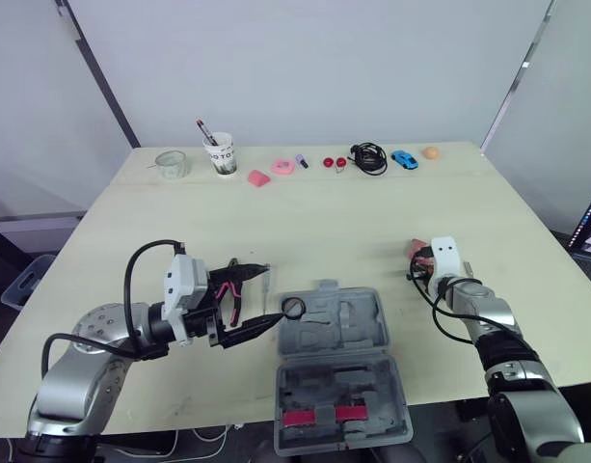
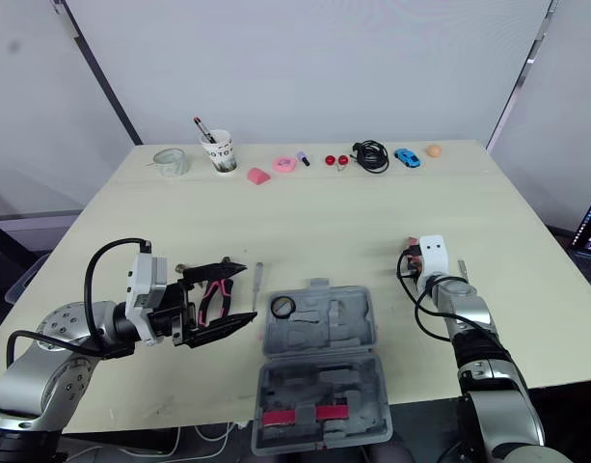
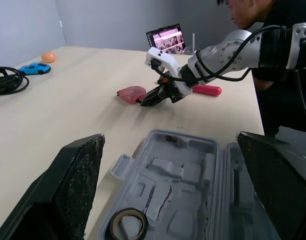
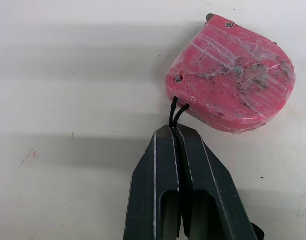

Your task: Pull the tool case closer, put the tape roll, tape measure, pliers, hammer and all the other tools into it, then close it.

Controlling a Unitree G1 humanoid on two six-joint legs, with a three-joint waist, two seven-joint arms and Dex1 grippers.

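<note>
The grey tool case (image 1: 372,333) lies open at the table's front middle, with a tape roll (image 1: 293,308) in a corner of its far half. My left gripper (image 1: 274,292) hovers wide open just left of the case, its fingers (image 3: 73,185) framing the case (image 3: 192,170). Pink-handled pliers (image 1: 225,287) and a thin screwdriver (image 2: 257,275) lie on the table by that gripper. The pink tape measure (image 4: 232,92) sits right of the case. My right gripper (image 4: 173,134) is shut on its black cord. A red-handled tool (image 3: 207,90) lies behind the right arm.
Along the far edge stand a glass jar (image 1: 171,164), a paper cup with a pen (image 1: 221,154), small pink items (image 1: 271,172), a black cable (image 1: 369,157), a blue toy car (image 1: 404,159) and an orange ball (image 1: 430,152). A person (image 3: 272,20) and a laptop (image 3: 165,37) are off the table's right side.
</note>
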